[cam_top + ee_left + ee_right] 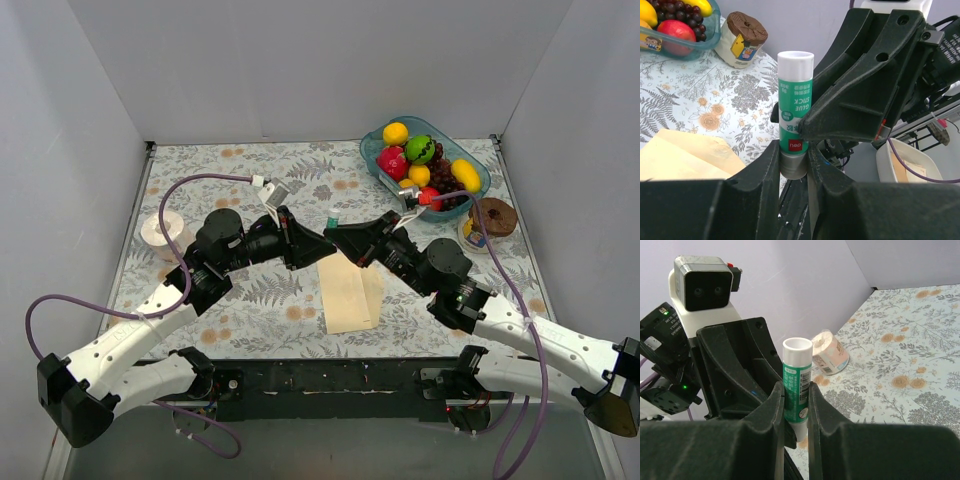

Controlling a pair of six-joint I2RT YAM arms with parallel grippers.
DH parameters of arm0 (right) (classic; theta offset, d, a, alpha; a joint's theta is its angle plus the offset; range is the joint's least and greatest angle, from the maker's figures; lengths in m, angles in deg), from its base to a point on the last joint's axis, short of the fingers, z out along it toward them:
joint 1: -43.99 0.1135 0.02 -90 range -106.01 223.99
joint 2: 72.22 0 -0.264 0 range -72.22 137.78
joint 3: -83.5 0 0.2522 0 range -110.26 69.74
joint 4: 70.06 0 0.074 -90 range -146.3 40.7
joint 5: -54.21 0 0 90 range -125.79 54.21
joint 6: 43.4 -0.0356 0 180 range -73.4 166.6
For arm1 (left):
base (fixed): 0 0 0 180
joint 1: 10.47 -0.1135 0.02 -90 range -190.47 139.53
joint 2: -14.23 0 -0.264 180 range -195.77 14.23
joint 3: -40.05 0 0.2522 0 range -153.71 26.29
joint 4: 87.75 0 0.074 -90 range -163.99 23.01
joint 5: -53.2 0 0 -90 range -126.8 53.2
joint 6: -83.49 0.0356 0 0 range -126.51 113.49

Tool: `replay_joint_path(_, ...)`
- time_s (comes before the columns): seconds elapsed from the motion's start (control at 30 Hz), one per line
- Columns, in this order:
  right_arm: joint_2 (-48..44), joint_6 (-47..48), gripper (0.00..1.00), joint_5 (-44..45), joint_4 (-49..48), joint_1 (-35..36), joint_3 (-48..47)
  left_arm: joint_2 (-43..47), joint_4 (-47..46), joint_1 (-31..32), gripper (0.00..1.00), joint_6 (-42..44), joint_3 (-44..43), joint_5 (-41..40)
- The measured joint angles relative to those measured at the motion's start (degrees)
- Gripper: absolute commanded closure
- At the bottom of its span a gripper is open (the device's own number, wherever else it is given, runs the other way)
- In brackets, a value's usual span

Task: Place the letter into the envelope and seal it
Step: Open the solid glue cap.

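Left wrist: left gripper (794,149) pinches the glue stick (795,107) by its grey end | Right wrist: right gripper (796,392) clamps the green barrel, white end up | Top: envelope (348,295) lies flat toward the table's (250,300) near edge, mid-width, beneath both grippers; letter not distinguishable.

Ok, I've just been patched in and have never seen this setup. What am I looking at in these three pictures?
These are two robot arms bolted at a table's near edge. The overhead picture looks down on both, and the other two come from a camera on each wrist. On the flowered table lie the envelope, a fruit box, a white roll and a brown-lidded jar. Near the envelope both grippers meet on one glue stick: the left gripper clamps its grey base, and the right gripper holds its green body.
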Motion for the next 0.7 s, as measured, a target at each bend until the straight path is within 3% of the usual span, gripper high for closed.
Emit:
replay_joint_path(0.13, 0.39, 1.46, 0.7, -0.04, 4.13, 0.0, -1.84, -0.22, 1.99, 0.0, 1.0, 1.4, -0.44, -0.15)
replay_joint_path(0.33, 0.61, 3.67, 0.51, 0.04, 8.74, 0.0, -4.02, -0.9, 4.92, -0.09, 1.0, 3.91, -1.79, -0.2)
replay_joint_path(0.7, 0.57, 4.79, 0.5, 0.26, 11.78, -0.33, -4.22, -1.81, 9.57, -0.15, 1.0, 6.93, -2.64, 0.07)
